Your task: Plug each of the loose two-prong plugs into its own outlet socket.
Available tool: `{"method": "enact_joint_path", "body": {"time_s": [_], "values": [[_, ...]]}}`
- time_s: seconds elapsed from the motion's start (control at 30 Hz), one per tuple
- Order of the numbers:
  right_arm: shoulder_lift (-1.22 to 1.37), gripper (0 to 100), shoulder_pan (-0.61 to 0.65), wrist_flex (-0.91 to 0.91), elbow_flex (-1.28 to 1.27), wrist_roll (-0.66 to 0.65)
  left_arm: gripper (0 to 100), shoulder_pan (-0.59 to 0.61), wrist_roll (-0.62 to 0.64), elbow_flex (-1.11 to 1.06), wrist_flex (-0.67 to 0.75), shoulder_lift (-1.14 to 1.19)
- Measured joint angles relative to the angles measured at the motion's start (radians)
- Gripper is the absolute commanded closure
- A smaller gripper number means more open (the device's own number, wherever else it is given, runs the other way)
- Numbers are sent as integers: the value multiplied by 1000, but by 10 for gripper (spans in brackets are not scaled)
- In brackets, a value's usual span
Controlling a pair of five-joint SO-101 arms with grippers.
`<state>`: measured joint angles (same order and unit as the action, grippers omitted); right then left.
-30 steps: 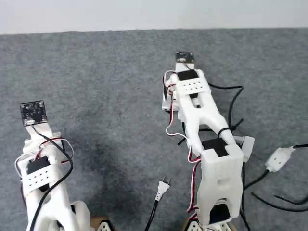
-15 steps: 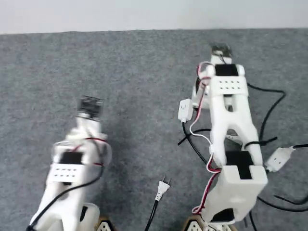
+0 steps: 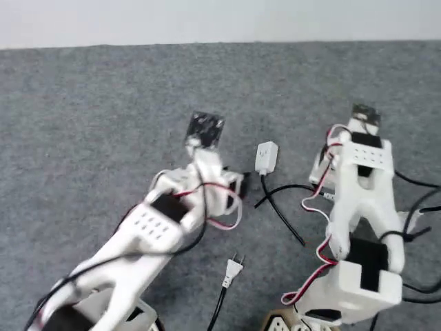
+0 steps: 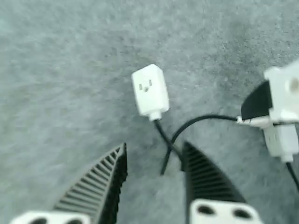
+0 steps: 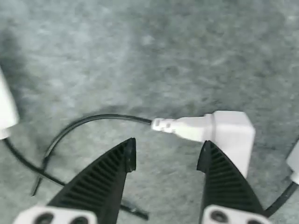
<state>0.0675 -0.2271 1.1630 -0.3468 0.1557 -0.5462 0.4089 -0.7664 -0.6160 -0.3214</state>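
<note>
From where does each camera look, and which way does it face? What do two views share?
High view: fixed above, facing down onto the grey table top; the left arm and right arm both show.
Left wrist view: on the left arm's wrist, facing past the open left gripper to the outlet socket and a black cable.
Right wrist view: on the right arm's wrist, facing past the open right gripper to a white cable end.
Shared: the high and left wrist views both show the outlet socket.

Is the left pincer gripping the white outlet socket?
No, the left pincer is open, and the white outlet socket lies on the carpet beyond its fingertips, untouched.
</note>
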Motion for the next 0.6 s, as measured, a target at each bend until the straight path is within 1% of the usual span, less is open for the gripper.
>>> {"method": "enact_joint_path", "body": {"time_s": [0.17,0.37,0.5,0.6], "values": [[-6,790,-86,-34,-11,-11,778,-35,8,227,95,341],[-6,790,-110,-37,-11,-41,778,-71,8,489,112,671],[-6,790,-112,-55,-28,-43,778,-72,3,586,91,749],[-6,790,-112,-64,-31,-57,778,-71,-31,637,48,775]]}}
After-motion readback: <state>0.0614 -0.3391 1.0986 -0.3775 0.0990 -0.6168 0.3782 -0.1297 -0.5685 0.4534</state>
